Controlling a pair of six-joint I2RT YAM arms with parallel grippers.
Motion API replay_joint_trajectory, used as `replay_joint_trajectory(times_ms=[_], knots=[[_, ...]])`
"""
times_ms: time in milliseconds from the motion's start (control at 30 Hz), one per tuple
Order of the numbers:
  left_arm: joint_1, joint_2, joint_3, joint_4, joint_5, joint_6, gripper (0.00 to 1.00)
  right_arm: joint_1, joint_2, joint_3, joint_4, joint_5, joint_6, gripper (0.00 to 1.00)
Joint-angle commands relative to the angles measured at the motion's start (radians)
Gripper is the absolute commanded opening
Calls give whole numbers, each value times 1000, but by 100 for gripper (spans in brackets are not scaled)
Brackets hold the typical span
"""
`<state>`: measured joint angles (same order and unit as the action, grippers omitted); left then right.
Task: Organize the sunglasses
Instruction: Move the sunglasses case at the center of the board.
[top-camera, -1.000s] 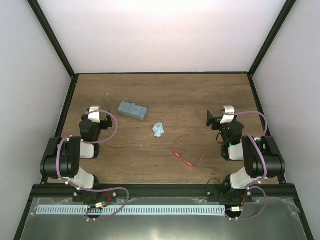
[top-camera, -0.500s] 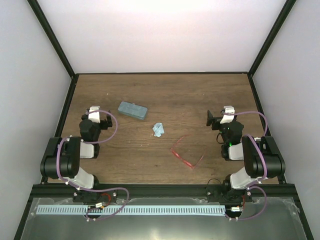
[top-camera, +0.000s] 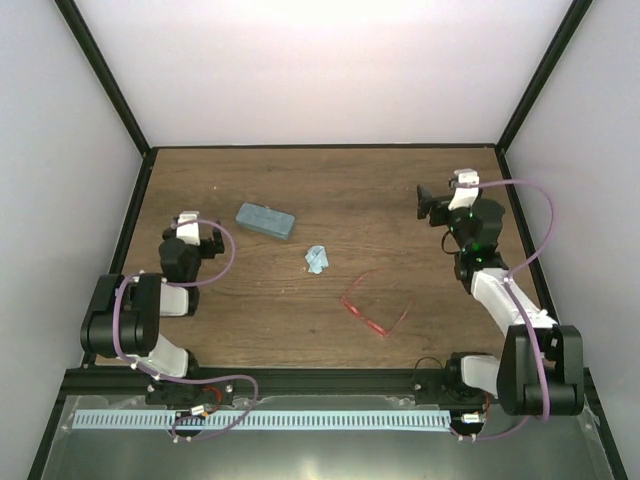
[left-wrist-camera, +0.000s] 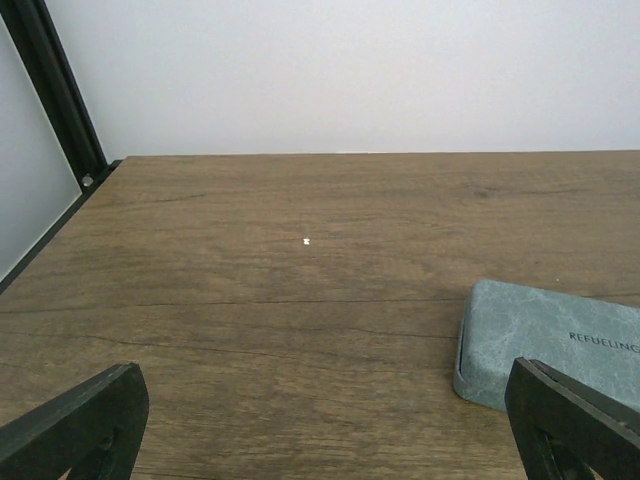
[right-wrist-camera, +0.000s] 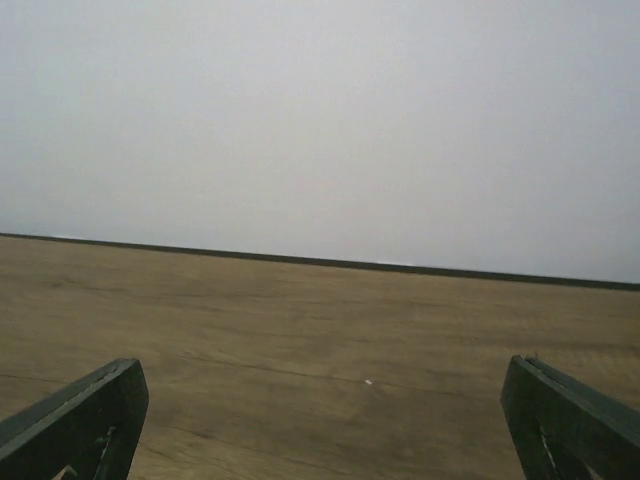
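- Right gripper (top-camera: 427, 203): up near far right corner, jaws spread wide, empty. Approach step, nothing picked yet.
- Left gripper (top-camera: 207, 238): by left edge, jaws parted, empty.
- Case (top-camera: 265, 220): lid down, left of centre.
- Sunglasses (top-camera: 372, 310): unfolded, toward near edge, right of centre. Probably next: left gripper reaches down to case.

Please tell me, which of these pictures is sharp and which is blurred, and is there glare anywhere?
Left wrist view: sharp, with crisp wood grain and readable lettering on the case. Right wrist view: soft all over, and the grain of the table is smeared. Top view: even light with a washed-out bright patch on the back wall; the sunglasses look thin and faint.
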<state>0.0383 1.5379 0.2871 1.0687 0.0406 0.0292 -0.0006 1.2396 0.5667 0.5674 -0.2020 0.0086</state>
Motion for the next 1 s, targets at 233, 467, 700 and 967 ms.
replay_joint_trajectory(times_ms=[233,467,700,967], knots=[[-49,-123,413,-747,-85,-268,100,19,37,328,-672,-296,202,100],[-198,-121,615,-1153,-296,-661,100,92,50,438,-860,65,226,100],[-304,126,953,-1550,-371,-988,99,91,98,504,-1005,-8,345,100],[-379,302,1107,-1643,-291,-1328,92,92,32,459,-1052,-95,337,100]])
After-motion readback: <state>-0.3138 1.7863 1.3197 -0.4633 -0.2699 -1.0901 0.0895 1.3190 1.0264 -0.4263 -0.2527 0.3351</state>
